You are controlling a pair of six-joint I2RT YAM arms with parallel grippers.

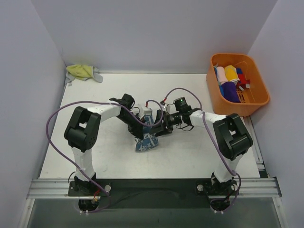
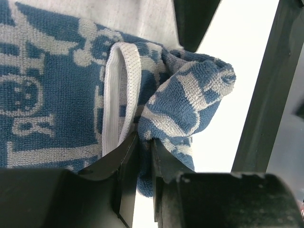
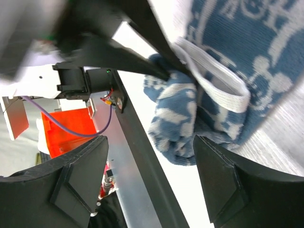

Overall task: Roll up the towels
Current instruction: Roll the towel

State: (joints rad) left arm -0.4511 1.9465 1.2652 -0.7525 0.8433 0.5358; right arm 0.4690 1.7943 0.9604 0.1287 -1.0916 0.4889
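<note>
The blue-and-white patterned towel lies mid-table, one corner lifted and bunched. My left gripper is shut on that bunched fold; in the left wrist view the cloth is pinched between the jaws of the left gripper, beside a white hem loop. My right gripper stands open just right of it. In the right wrist view the bunched corner hangs ahead of the right gripper, with nothing between the jaws. The pale yellow-green towel lies crumpled at the far left corner.
An orange plastic basket at the far right holds several rolled cloths. Both forearms and their purple cables crowd the middle of the table. White walls enclose the table on three sides.
</note>
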